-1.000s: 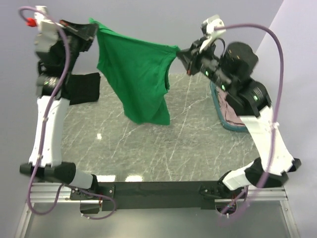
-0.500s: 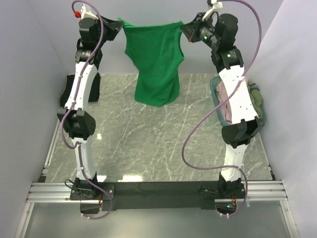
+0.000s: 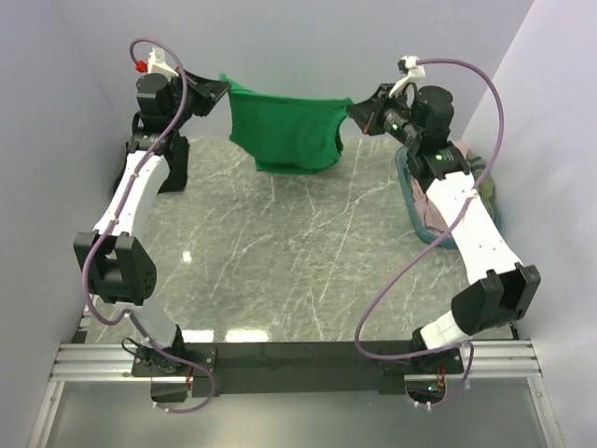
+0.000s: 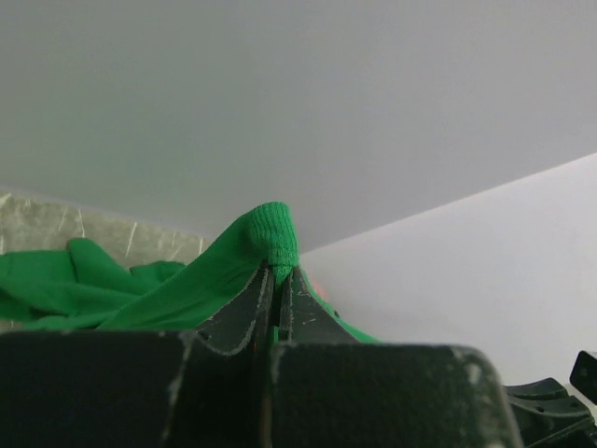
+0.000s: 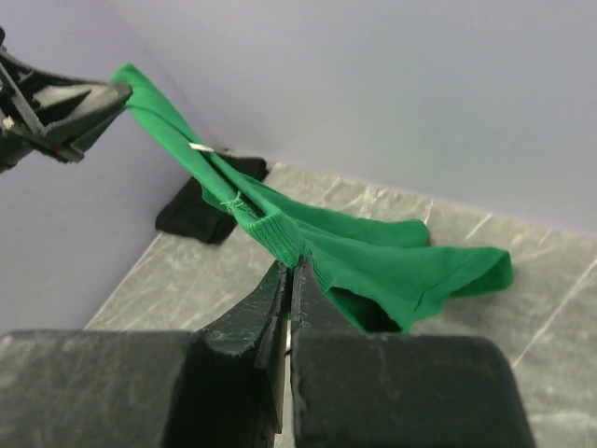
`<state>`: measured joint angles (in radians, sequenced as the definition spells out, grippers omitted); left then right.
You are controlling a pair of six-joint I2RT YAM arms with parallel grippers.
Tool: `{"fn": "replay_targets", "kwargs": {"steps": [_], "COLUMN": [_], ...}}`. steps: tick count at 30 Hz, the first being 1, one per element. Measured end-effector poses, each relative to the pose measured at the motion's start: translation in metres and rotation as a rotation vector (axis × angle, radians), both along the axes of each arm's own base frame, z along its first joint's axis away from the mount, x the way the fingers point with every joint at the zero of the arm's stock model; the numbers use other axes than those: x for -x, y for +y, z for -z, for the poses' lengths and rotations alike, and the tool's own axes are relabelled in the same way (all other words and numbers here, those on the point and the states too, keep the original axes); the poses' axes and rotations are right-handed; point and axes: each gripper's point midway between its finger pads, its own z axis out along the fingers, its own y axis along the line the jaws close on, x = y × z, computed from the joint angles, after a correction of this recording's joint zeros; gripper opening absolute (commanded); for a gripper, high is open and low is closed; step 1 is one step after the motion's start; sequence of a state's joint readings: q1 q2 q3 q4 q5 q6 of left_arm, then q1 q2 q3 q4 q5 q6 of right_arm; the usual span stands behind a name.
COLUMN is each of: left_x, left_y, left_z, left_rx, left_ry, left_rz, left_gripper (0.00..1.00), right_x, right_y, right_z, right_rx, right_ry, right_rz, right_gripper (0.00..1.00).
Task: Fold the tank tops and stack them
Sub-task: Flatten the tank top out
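Your left gripper and right gripper each have their jaws clamped shut on a top corner of the green tank top. It is stretched between them over the far worktop, with its lower part resting there. The black tank top lies far left.

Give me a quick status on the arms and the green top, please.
Left fingers and right fingers both shut on the green tank top, one corner each. Top spread wide between them. Black top far left, clear of it.
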<state>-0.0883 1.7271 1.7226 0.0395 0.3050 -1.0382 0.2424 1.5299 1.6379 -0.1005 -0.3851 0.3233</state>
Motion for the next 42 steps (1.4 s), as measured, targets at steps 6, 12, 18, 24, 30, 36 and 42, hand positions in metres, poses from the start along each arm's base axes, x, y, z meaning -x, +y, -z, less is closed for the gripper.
{"fn": "replay_targets", "kwargs": {"steps": [6, 12, 18, 24, 30, 36, 42], "left_x": [0.009, 0.050, 0.065, -0.003, -0.095, -0.115, -0.083], "left_y": [-0.007, -0.019, -0.020, -0.031, -0.027, 0.008, 0.017], "left_z": [-0.004, -0.046, -0.092, -0.104, -0.075, -0.053, -0.106], "left_rx": [-0.017, -0.045, -0.037, -0.034, -0.003, -0.001, -0.014], "left_ry": [0.007, -0.065, -0.174, -0.272, -0.399, -0.422, -0.587], "left_rz": [0.031, 0.072, 0.083, 0.100, 0.076, 0.023, 0.043], "left_gripper": [0.01, 0.01, 0.01, 0.01, 0.01, 0.01, 0.01], "right_x": [0.022, 0.064, 0.075, 0.003, -0.109, -0.144, -0.133], "right_y": [-0.003, -0.010, -0.011, -0.002, 0.011, 0.012, 0.007], "right_z": [-0.006, -0.046, -0.085, -0.094, -0.097, -0.051, -0.085], "right_rx": [0.015, 0.038, 0.046, 0.079, 0.082, 0.091, 0.058], "right_ry": [0.002, -0.078, -0.182, -0.228, -0.330, -0.291, -0.390], "right_rz": [-0.020, -0.052, -0.064, -0.020, 0.070, 0.111, 0.138], "right_gripper": [0.00, 0.00, 0.00, 0.00, 0.00, 0.00, 0.00]}}
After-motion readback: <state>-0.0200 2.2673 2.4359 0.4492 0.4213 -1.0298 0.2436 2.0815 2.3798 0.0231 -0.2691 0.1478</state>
